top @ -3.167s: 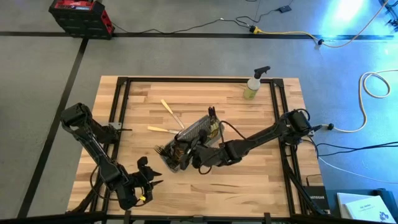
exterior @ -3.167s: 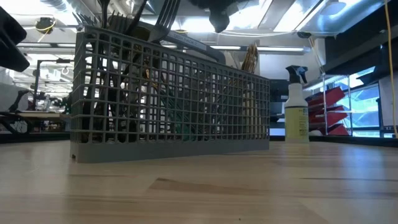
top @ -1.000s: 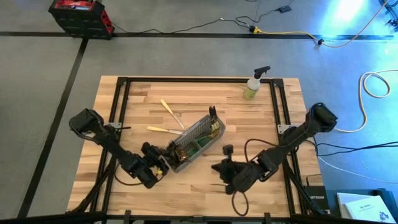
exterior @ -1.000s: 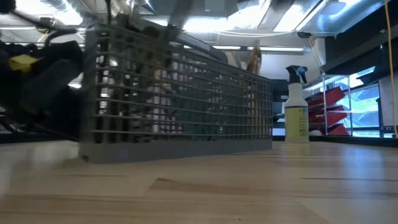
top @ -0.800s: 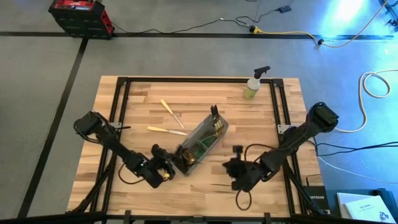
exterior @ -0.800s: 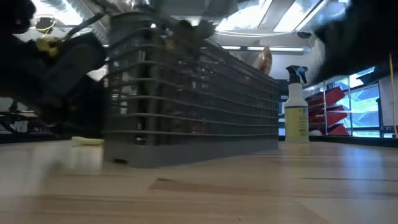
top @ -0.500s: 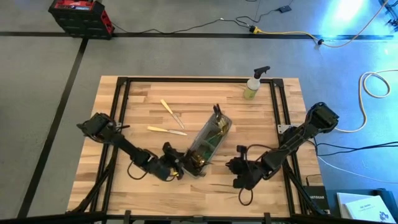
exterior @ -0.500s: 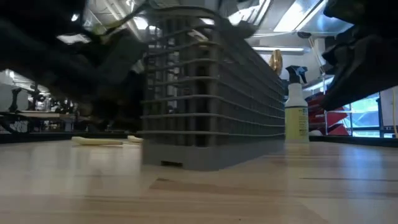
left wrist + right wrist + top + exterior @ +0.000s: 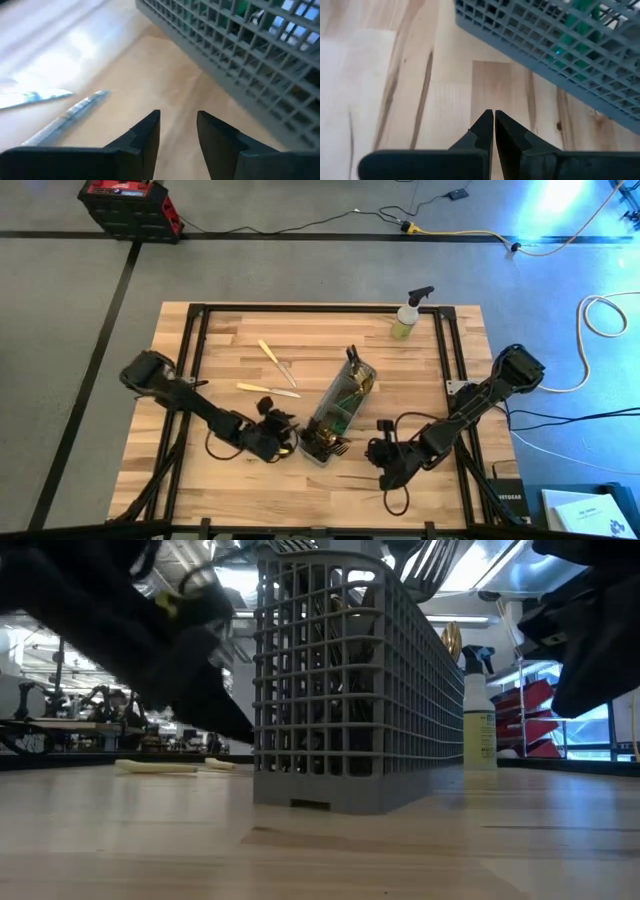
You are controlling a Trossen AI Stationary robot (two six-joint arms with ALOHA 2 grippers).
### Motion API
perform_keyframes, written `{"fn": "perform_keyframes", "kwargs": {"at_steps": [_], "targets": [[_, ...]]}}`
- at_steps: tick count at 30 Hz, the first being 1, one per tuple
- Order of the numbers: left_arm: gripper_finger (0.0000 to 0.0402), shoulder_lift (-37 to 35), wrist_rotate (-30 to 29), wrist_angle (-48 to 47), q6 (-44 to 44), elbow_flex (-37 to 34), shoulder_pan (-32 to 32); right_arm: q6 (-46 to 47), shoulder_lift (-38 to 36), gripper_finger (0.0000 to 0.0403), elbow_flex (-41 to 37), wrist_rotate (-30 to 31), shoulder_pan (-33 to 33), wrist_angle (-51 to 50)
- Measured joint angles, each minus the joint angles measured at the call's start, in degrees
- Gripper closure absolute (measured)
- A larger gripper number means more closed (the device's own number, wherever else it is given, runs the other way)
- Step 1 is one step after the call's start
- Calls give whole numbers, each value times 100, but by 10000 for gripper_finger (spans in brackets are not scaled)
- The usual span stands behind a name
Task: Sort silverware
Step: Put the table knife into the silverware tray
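Since three seconds ago the grey caddy (image 9: 338,413) has swung round from lying slantwise to standing nearly lengthwise, far to near, at mid-table, and my left hand (image 9: 281,431) has come in from the near left corner to sit just left of its near end, while my right hand (image 9: 379,451) has backed off to the right. From above, silverware (image 9: 346,393) with gold heads and green and dark handles fills the caddy; two cream-handled pieces (image 9: 268,389) lie loose on the table (image 9: 430,380) to the caddy's far left, and a spray bottle (image 9: 407,317) stands near the far right corner. From table height, the caddy (image 9: 340,690) stands end-on with dark fork heads poking above its rim, my left arm a dark mass to its left, the cream pieces (image 9: 160,767) flat on the wood beyond, and the bottle (image 9: 478,720) to the right. My left wrist camera shows my left hand (image 9: 178,131) with its fingers (image 9: 148,135) parted and nothing between them, low over bare wood, the mesh wall (image 9: 235,65) close by and a silvery piece (image 9: 70,116) off to one side. My right wrist camera shows my right hand (image 9: 494,131) pressed fully closed and empty, over bare table, with the caddy (image 9: 545,60) and green handles inside it ahead.
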Motion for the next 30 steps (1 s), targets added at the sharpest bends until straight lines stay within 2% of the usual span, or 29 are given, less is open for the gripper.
{"fn": "perform_keyframes", "kwargs": {"at_steps": [5,10,14,17,20,26,30], "targets": [[286,-1259,260,-1669,510,0,136,-55,0,403,0,-121,0,46],[286,-2170,1575,-2842,1054,-21,851,-75,0,403,0,-563,79,131],[286,-2290,2016,-3466,1921,-28,1441,-98,2,403,0,-599,219,127],[286,-2290,2967,-3667,2464,-29,1888,-99,2,403,0,-572,273,129],[286,-2290,3400,-3697,2765,-33,2142,-105,2,403,0,-525,257,127],[286,-2290,3554,-4060,3657,-33,2540,-137,2,403,0,-396,258,125],[268,-2290,3740,-4378,3835,-33,2946,-140,4,403,0,-393,258,125]]}}
